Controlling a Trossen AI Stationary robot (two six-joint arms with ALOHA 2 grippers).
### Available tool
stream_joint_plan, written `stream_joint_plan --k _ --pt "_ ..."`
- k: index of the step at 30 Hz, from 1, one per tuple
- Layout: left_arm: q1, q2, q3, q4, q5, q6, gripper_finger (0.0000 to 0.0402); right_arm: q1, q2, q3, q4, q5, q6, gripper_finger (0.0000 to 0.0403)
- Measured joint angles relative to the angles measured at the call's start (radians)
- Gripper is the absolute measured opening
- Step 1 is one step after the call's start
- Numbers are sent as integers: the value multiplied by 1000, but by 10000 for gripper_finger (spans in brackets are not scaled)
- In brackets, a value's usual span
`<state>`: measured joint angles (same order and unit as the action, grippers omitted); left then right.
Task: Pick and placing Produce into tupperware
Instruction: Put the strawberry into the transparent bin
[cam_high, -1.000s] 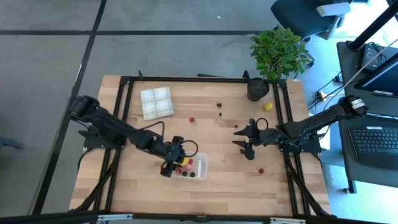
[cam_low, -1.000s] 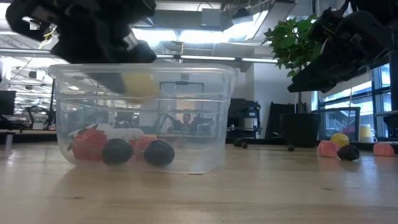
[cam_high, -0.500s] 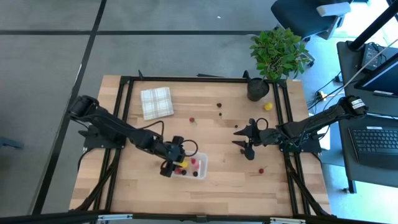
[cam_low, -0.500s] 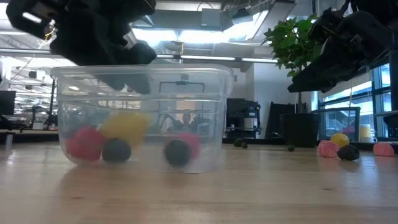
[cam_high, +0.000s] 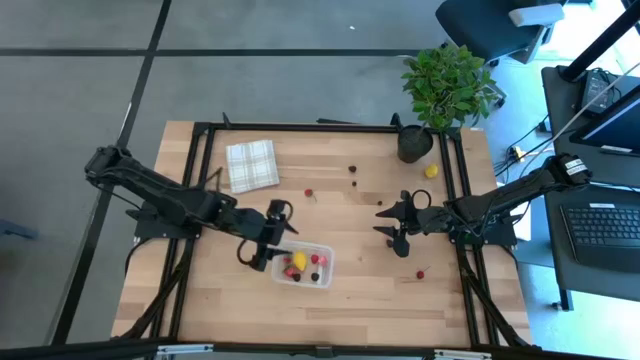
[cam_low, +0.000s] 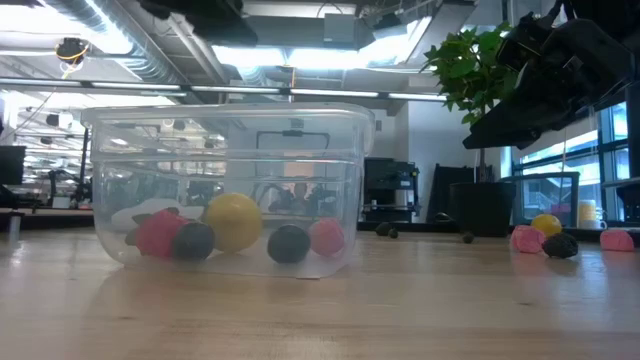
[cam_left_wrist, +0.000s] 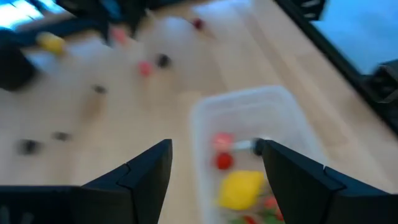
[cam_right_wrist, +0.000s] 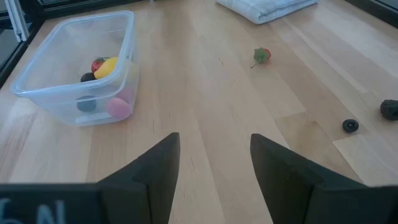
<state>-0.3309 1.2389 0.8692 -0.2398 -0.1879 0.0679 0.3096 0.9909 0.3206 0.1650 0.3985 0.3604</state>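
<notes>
Wooden tabletop (cam_high: 360, 300) holds your tupperware (cam_high: 303, 266) near the front, several produce pieces (cam_low: 233, 222) inside, so your left gripper (cam_high: 264, 238) (jaws spread, empty) sits just beside its rim, while your right gripper (cam_high: 392, 226), also spread, waits near loose berries (cam_high: 420, 273).

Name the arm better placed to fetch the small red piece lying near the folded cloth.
Left, probably. The left gripper hangs open by the tupperware, empty, on the same side as the red piece and the cloth. The right gripper, also open, sits farther across the table.
</notes>
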Motion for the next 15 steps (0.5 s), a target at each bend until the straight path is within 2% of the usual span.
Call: stream_joint_plan --k 5,7,11,15 --pt "11 -43 0 3 -249 119 244 0 0 0 -2 0 -1 198" --pt "32 -45 0 4 -314 141 244 0 0 0 -2 0 -1 198" --pt "91 -45 0 3 -299 148 244 0 0 0 -4 0 -1 198" --pt "173 -44 0 -13 -190 151 244 0 0 0 -15 0 -2 198"
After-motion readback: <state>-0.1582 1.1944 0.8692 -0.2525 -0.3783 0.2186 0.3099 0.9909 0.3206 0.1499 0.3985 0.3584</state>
